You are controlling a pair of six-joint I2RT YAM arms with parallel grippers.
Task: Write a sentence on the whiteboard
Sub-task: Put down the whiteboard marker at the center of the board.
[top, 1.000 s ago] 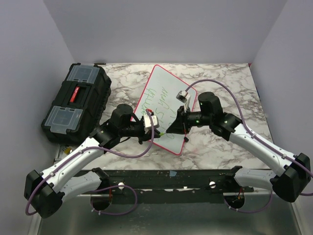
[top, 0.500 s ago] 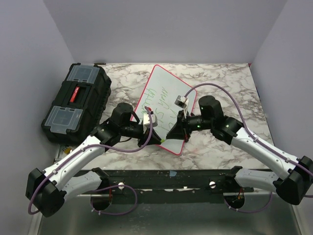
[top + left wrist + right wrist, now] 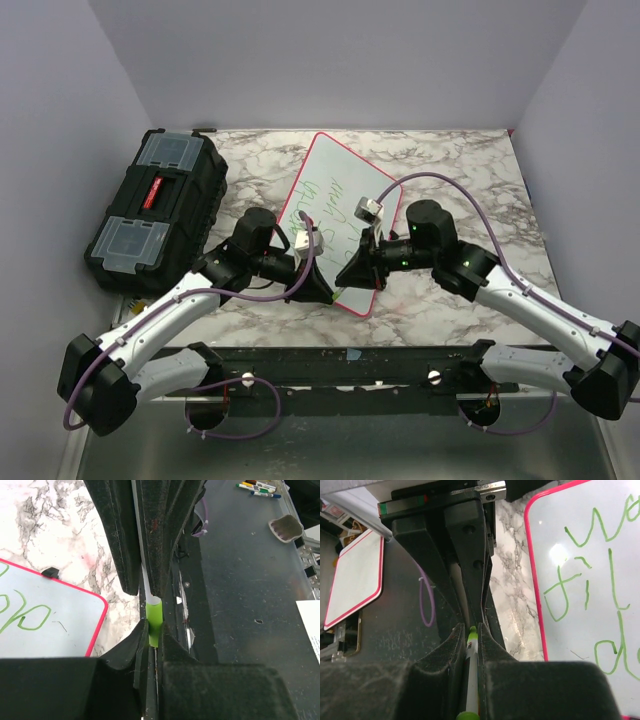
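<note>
Three lilac walls [image 3: 330, 60] close in a grey-veined marble worktop [image 3: 460, 170]. The white rectangular whiteboard with a pink rim [image 3: 345, 180] lies tilted at centre and carries the green handwritten sentence [image 3: 322, 195]. It sits apart from the black plastic toolbox [image 3: 150, 210] at the left edge. Bare marble spreads to its right. Over its lower corner the left tool [image 3: 318, 287] and right tool [image 3: 352, 272] meet, each pinched narrow on a slim green-and-white marker [image 3: 154, 622].

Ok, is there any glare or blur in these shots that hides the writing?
Right wrist view: one small glare spot on the whiteboard, green writing readable around it; right claw blurred up close. Left wrist view: left claw likewise soft. Top view: even light, writing tiny.
</note>
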